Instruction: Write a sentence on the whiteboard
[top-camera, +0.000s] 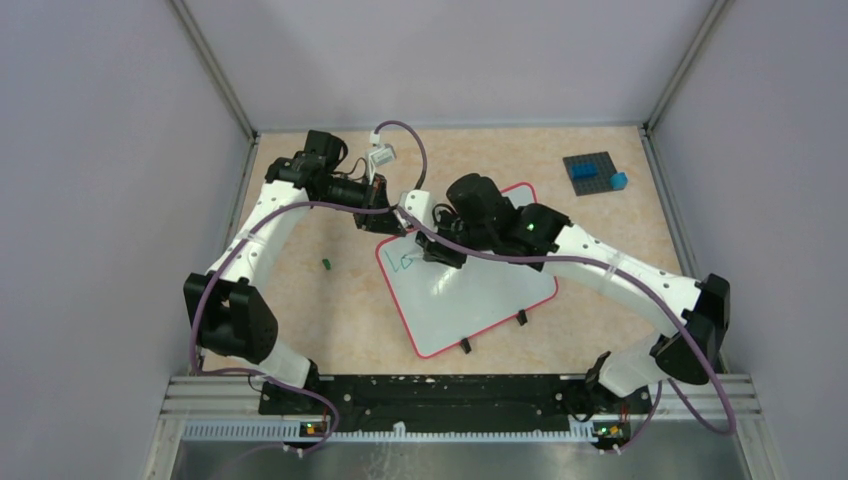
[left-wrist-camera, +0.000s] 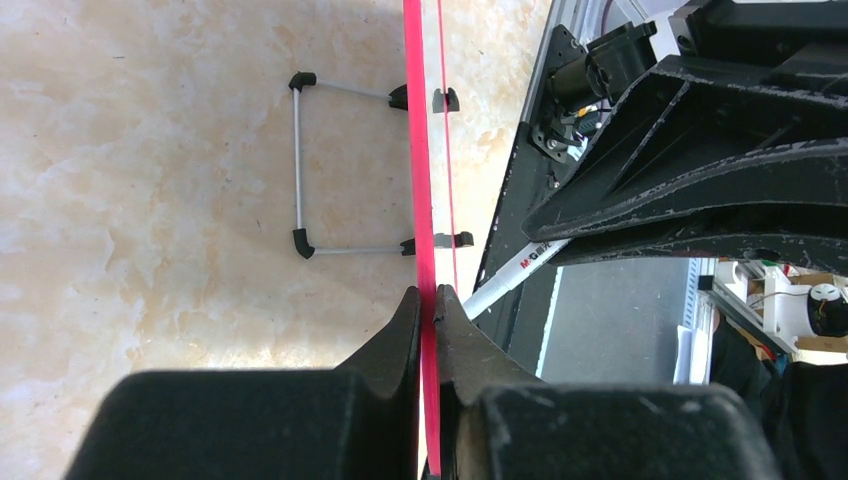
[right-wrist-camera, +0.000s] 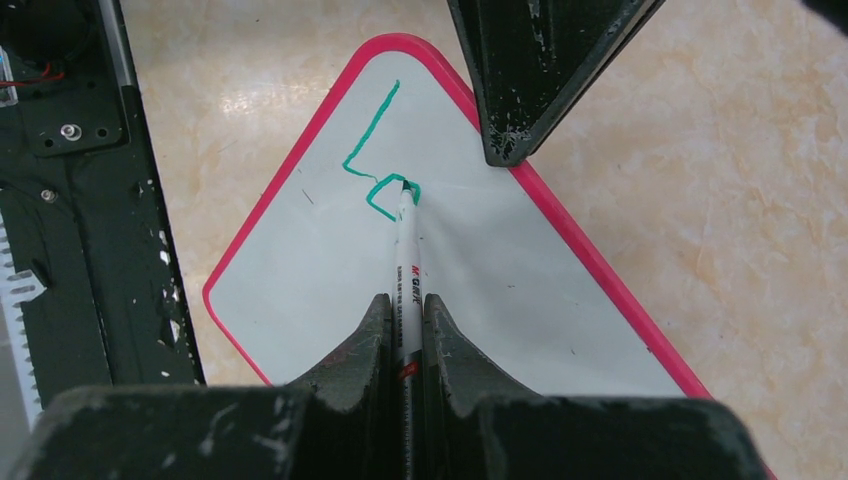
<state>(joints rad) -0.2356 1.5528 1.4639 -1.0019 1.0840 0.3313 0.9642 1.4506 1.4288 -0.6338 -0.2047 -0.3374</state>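
Observation:
The whiteboard (top-camera: 480, 290) lies tilted mid-table, white with a red-pink frame. My left gripper (top-camera: 387, 224) is at its far left edge, shut on the frame; the left wrist view shows the red edge (left-wrist-camera: 421, 150) pinched between the jaws of the left gripper (left-wrist-camera: 428, 298). My right gripper (right-wrist-camera: 406, 305) is shut on a white marker (right-wrist-camera: 407, 250), whose tip touches the whiteboard (right-wrist-camera: 500, 290) at the end of a green scrawl (right-wrist-camera: 372, 150). The same green marks (top-camera: 403, 262) sit near the board's left corner. A left finger (right-wrist-camera: 530, 70) shows above the frame.
A dark studded plate (top-camera: 590, 170) with blue bricks (top-camera: 618, 180) sits at the far right. A small green piece (top-camera: 326, 264) lies left of the board. A wire stand (left-wrist-camera: 298, 170) with black feet (top-camera: 465, 346) is under the board. Grey walls enclose the table.

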